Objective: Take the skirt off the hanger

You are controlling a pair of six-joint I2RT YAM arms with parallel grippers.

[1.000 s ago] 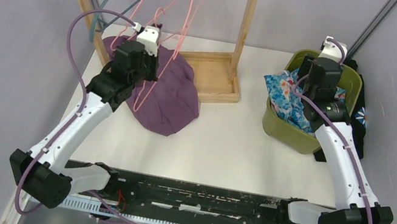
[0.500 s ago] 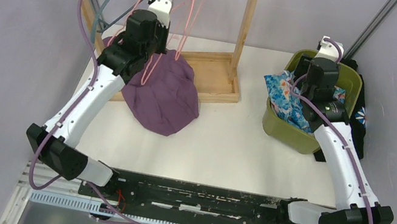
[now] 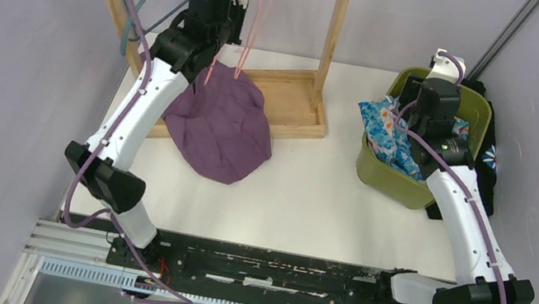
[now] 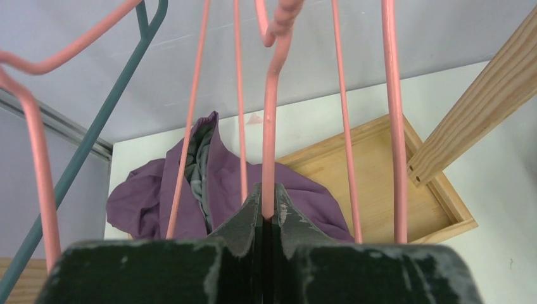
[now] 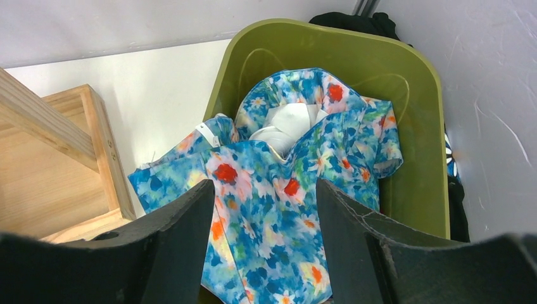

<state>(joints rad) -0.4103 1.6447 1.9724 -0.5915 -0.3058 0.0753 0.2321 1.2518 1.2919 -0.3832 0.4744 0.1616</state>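
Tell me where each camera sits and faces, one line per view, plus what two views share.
Top external: above and behind the robot, looking down on the table, purple skirt and green bin; left arm and right arm show.
Left wrist: faces along the left gripper, shut on a pink hanger, toward the purple skirt.
Right wrist: faces past the open right gripper into the green bin.
Shared: top and left wrist show the purple skirt.
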